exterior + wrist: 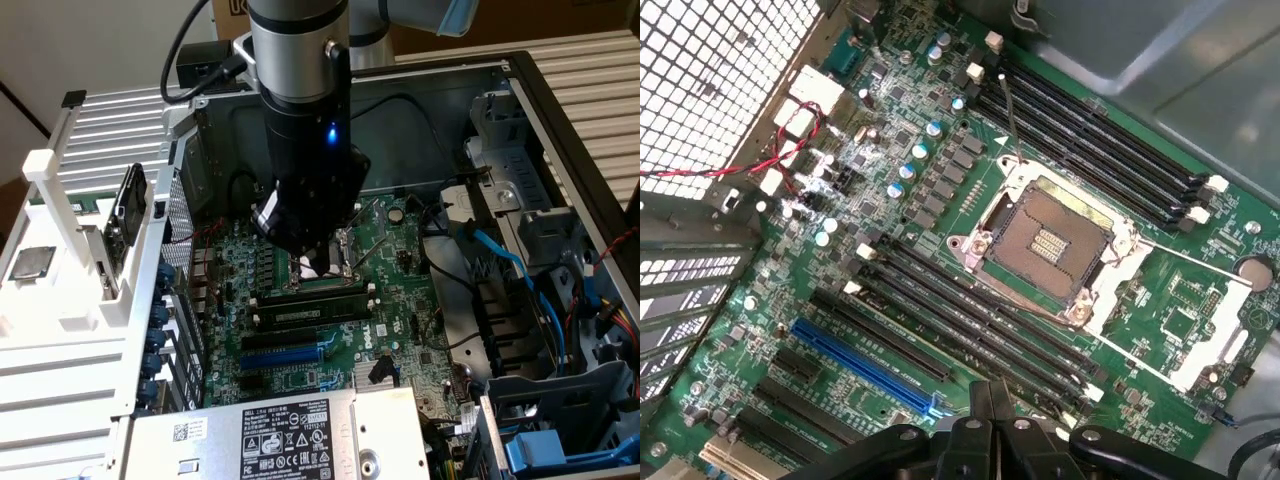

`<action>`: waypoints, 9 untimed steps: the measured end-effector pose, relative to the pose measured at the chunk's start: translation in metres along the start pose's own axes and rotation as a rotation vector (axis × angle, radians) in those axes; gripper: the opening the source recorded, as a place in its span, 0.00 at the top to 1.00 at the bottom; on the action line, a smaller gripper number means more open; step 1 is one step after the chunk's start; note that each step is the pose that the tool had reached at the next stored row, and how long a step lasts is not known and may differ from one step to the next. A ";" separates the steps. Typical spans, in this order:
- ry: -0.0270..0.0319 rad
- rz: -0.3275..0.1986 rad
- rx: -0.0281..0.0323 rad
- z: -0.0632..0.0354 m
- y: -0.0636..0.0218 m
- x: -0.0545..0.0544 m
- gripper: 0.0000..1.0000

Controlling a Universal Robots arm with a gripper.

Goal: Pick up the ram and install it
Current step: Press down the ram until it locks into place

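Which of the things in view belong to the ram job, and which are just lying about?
Job: ram standing in the white rack; black memory slots; shut claw above the motherboard.
Lying about: silver processor chip; blue cables; empty processor socket; blue expansion slot.

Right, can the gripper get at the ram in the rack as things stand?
Probably yes, once opened: the gripper is shut above the motherboard inside the case, while the ram stands outside in the white rack with nothing over its top edge; the case wall lies between.
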State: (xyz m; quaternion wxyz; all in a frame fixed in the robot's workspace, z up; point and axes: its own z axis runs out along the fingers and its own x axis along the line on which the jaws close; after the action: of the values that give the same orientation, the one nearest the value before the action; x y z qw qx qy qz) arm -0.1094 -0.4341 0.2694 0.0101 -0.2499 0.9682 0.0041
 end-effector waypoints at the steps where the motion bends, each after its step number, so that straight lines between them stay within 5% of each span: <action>1: 0.0000 0.016 0.0004 0.0000 0.0000 0.000 0.90; 9: -0.0004 0.149 0.0033 0.0004 0.0000 0.000 0.90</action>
State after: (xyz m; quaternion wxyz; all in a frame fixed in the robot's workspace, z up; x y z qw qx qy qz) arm -0.1094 -0.4341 0.2691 0.0104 -0.1771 0.9841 0.0033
